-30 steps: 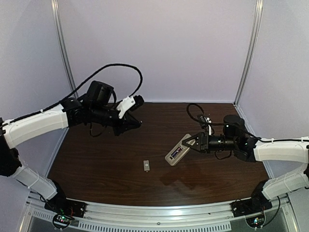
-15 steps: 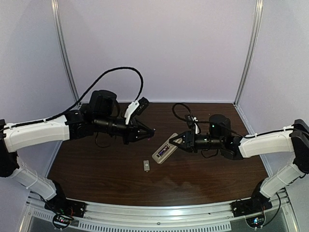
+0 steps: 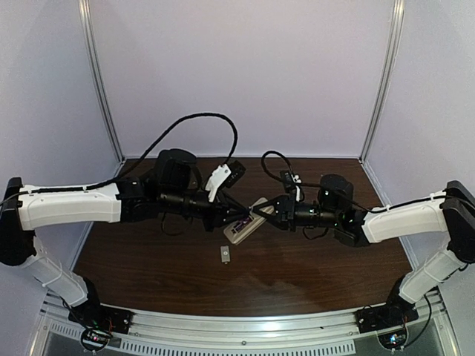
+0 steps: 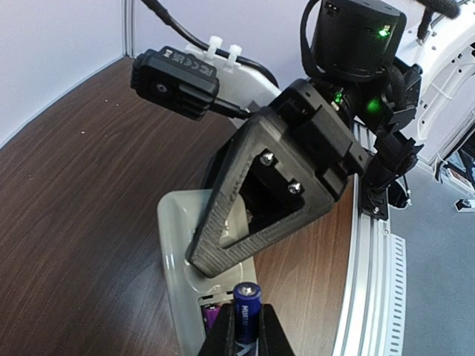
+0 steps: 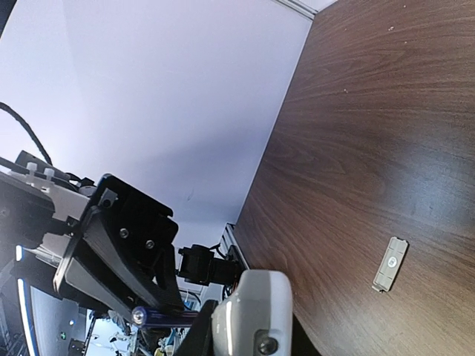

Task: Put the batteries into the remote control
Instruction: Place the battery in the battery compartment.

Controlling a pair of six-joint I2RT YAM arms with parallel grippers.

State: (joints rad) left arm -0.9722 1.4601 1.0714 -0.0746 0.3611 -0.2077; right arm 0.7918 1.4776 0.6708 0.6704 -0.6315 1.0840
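The left gripper (image 4: 245,330) is pinched almost shut on a battery (image 4: 246,295), which sticks out past the fingertips, purple end leading. A small grey cover (image 3: 225,254) lies flat on the table (image 3: 148,259), below the spot where the arms meet and clear of the work. In the middle the remote (image 3: 242,228) is held off the table with its beige back and open recess turned toward the left arm. A purple sliver in that recess looks like the other battery (image 4: 211,316), though little of it shows. The right gripper (image 3: 264,213) is closed narrowly on the remote's far end, one finger lying across the back. The step in hand seems to be seating the held battery in the free slot beside the first. To do it well, the left arm should line the battery up along the slot, push one end against the contact, then press the other end down flat. The right arm should hold rigid so the remote cannot pivot. The pinch should let go only once the battery sits level. Which way the poles should face cannot be read here.
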